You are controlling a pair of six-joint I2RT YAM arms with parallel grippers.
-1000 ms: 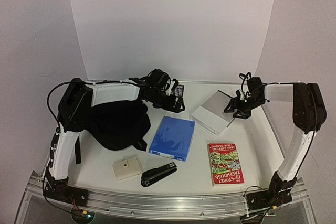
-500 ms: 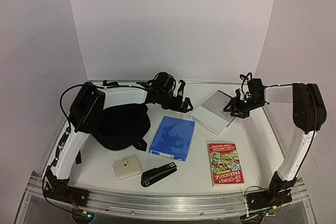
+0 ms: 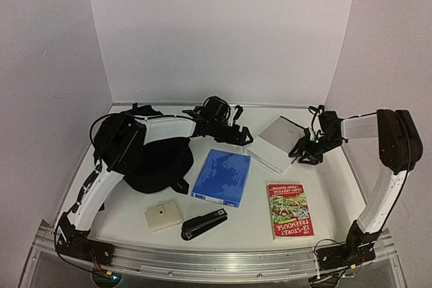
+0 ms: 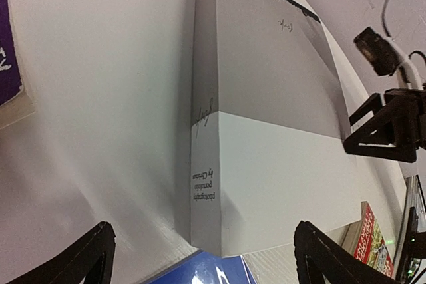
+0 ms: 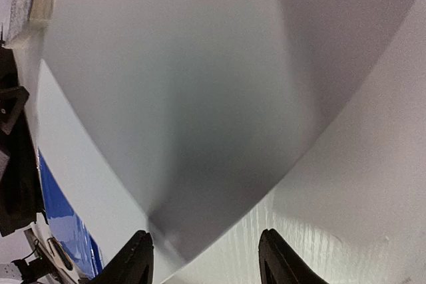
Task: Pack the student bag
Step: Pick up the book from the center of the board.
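Note:
The student bag point(image 3: 156, 161), a black soft backpack, lies at the left of the table under my left arm. A grey and white book point(image 3: 273, 142) lies flat at the back right. My left gripper point(image 3: 237, 129) hovers just left of that book, open. In the left wrist view its fingertips point(image 4: 85, 257) stand wide on either side of the book's spine point(image 4: 203, 164), not touching it. My right gripper point(image 3: 302, 150) is low at the book's right edge, open. The book's corner point(image 5: 174, 227) sits just ahead of the gap between its fingers point(image 5: 138, 257).
A blue folder point(image 3: 223, 177) lies next to the bag, its corner touching the grey book. Nearer the front edge are a red paperback point(image 3: 289, 208), a black stapler point(image 3: 204, 223) and a small beige box point(image 3: 163, 215). A purple-covered book point(image 4: 5, 51) lies left of the grey book.
My left arm has swung right toward the grey book. My right gripper has slid nearer along the book's right edge and its jaws have narrowed a little.

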